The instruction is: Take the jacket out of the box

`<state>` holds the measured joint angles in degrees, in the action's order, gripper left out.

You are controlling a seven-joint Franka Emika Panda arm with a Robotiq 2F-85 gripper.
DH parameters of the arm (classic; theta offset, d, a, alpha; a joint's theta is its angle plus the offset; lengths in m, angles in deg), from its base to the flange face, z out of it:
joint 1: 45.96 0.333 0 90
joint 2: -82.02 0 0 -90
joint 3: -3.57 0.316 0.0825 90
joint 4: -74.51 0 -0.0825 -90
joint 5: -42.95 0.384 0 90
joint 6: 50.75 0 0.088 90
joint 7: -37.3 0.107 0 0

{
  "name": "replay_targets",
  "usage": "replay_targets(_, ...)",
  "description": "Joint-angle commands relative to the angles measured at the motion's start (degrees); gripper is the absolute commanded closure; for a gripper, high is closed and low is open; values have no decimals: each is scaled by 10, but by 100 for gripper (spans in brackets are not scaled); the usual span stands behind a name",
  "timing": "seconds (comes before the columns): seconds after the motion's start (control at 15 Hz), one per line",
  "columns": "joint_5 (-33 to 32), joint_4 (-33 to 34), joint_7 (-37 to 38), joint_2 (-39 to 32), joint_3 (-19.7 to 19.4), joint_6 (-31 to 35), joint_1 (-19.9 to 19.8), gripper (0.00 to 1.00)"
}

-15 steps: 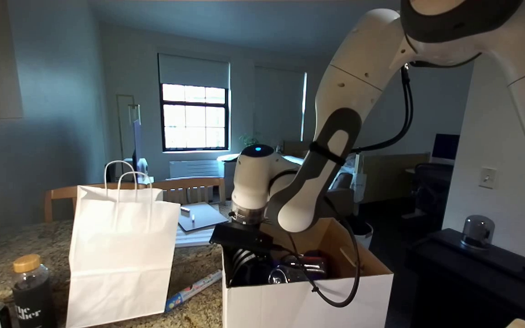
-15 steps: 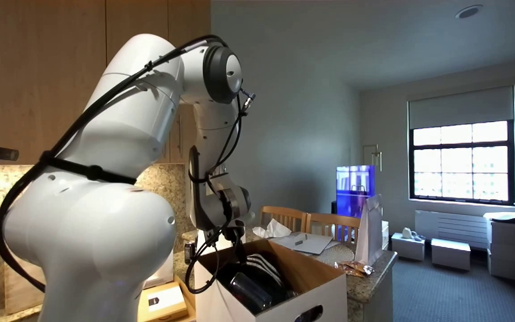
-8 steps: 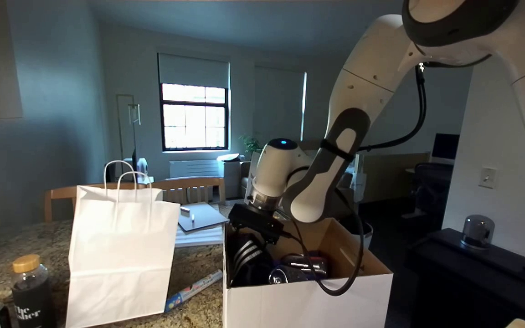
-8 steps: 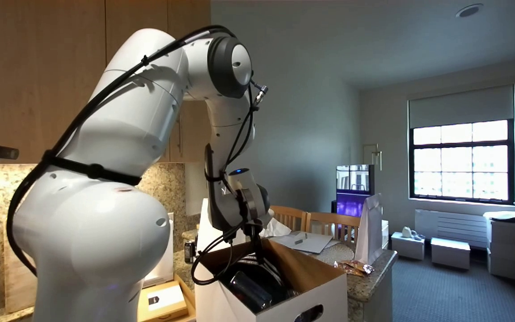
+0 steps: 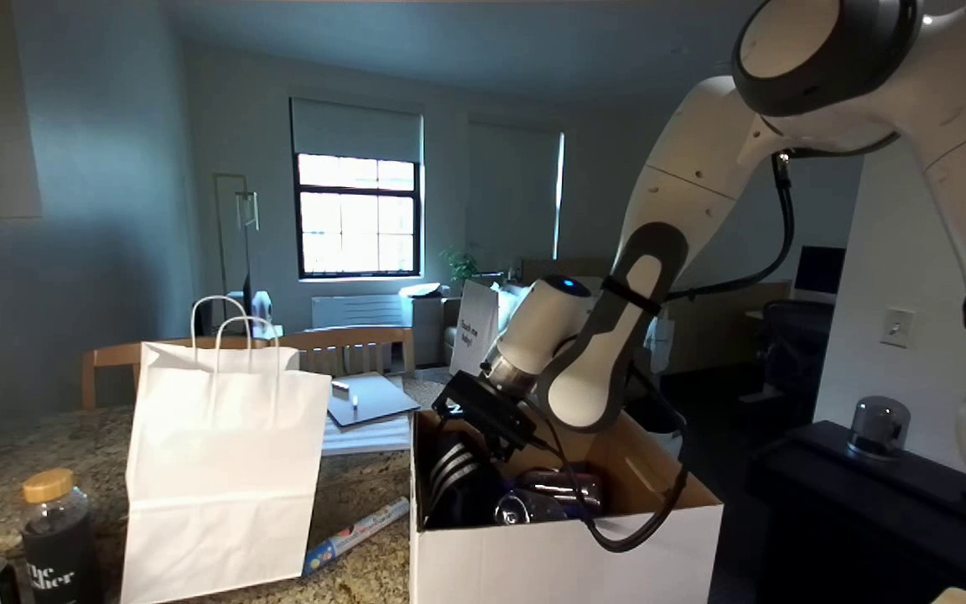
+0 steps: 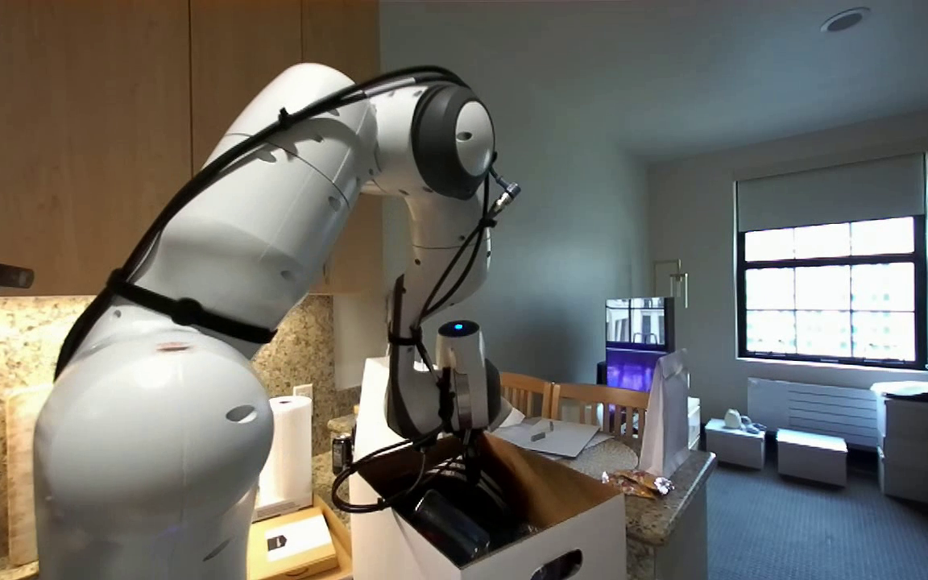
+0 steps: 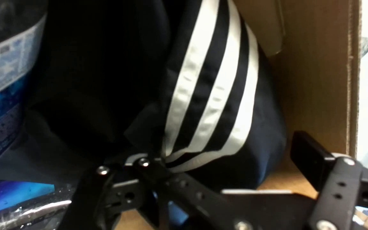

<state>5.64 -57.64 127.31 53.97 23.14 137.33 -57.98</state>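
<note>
Speckled granite counter [image 5: 366,482] in an exterior view, beside the box [image 5: 567,570]; crisp white paper bag [image 5: 227,478], near the box.
In an exterior view: box of brown cardboard, white outside, oval slot [image 6: 558,565].
In the wrist view: jacket [image 7: 216,80], black folded fabric, three white stripes, inside the box; gripper [image 7: 225,156] released, jaws spread.

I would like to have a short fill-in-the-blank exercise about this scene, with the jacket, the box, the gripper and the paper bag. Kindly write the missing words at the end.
1. In the wrist view, the number of white stripes seen on the jacket is ____.
2. The box is white on its outer face, but the colour of its inside walls is ____.
3. The gripper is ____, its jaws wide apart.
4. In an exterior view, the colour of the paper bag is ____.

Missing words: three; brown; open; white.
</note>
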Motion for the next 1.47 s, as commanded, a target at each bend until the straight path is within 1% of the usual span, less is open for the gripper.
replay_targets(0.0, -29, 26, -31, -53, 35, 42, -40, 0)
replay_targets(0.07, -38, 32, -32, -64, 43, 41, -46, 0)
replay_targets(0.2, -45, 35, -25, -71, 40, 36, -35, 0)
replay_targets(0.33, -38, 25, -10, -58, 10, 33, 2, 0)
replay_targets(0.4, 73, 2, -92, -41, 1, 36, 24, 0)
replay_targets(0.47, 10, 4, -5, -28, -46, 39, 58, 0)
replay_targets(0.53, 36, -7, -12, -14, -81, 37, 91, 25)
replay_targets(0.6, 40, -13, -3, -8, -107, 33, 114, 26)
replay_targets(0.67, 44, -16, 4, -6, -137, 31, 142, 33)
replay_targets(0.73, 44, -16, 8, -9, -154, 31, 159, 40)
replay_targets(0.8, 42, -16, 9, -14, -161, 31, 168, 47)
replay_targets(0.93, 33, -15, 8, -27, -150, 34, 164, 61)
replay_targets(1.0, 26, -17, 3, -32, -133, 37, 151, 66)
replay_targets(1.07, 131, -34, -96, -30, -106, 37, 142, 74)
replay_targets(1.13, 151, -39, -112, -32, -85, 40, 129, 80)
replay_targets(1.2, 187, -48, -145, -29, -69, 41, 122, 87)
replay_targets(1.27, 212, -61, -172, -24, -40, 48, 98, 90)
replay_targets(1.33, 142, -63, -121, -22, -22, 46, 70, 91)
replay_targets(1.4, 143, -77, -130, -15, 4, 50, 44, 93)
